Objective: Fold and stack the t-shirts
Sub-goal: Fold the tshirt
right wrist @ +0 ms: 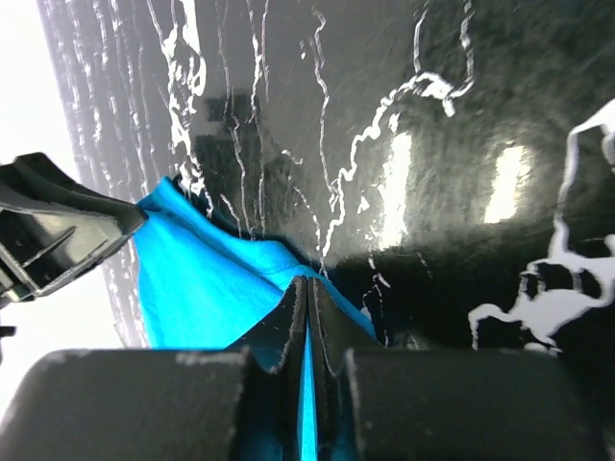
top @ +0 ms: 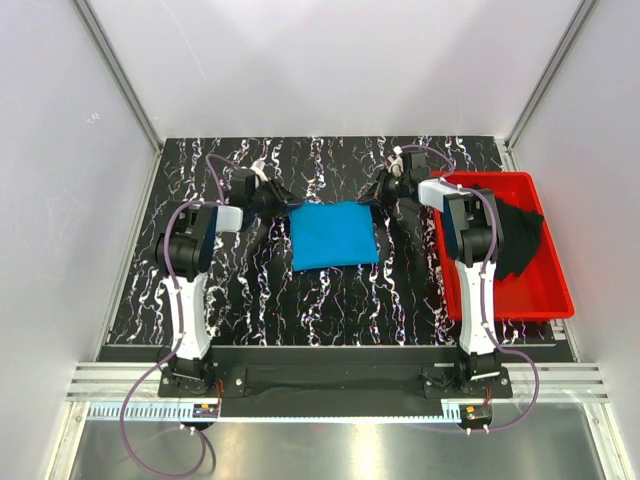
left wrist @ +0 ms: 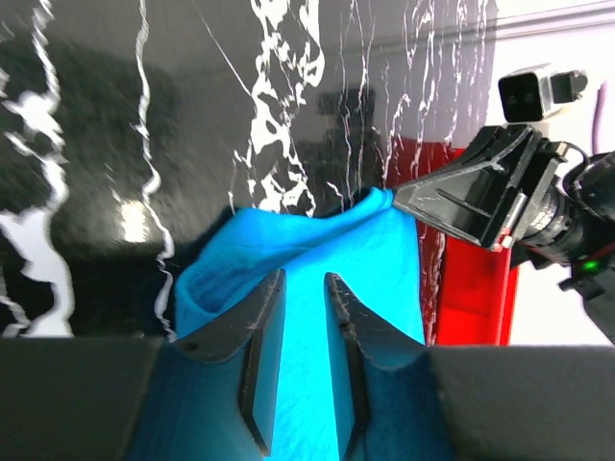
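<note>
The sky-blue t-shirt (top: 333,233) lies folded into a rectangle on the middle of the black marbled table. My left gripper (top: 283,198) is at its far left corner. In the left wrist view its jaws (left wrist: 305,279) stand apart, with blue cloth (left wrist: 307,250) showing in the gap and under them. My right gripper (top: 383,193) is at the far right corner. In the right wrist view it (right wrist: 307,280) is shut on the blue cloth's edge (right wrist: 207,274), which is raised a little. The black t-shirt (top: 515,240) lies crumpled in the red tray (top: 510,305).
The red tray stands at the table's right side, next to the right arm, and also shows in the left wrist view (left wrist: 471,288). White walls and metal frame posts close in the table at the back and sides.
</note>
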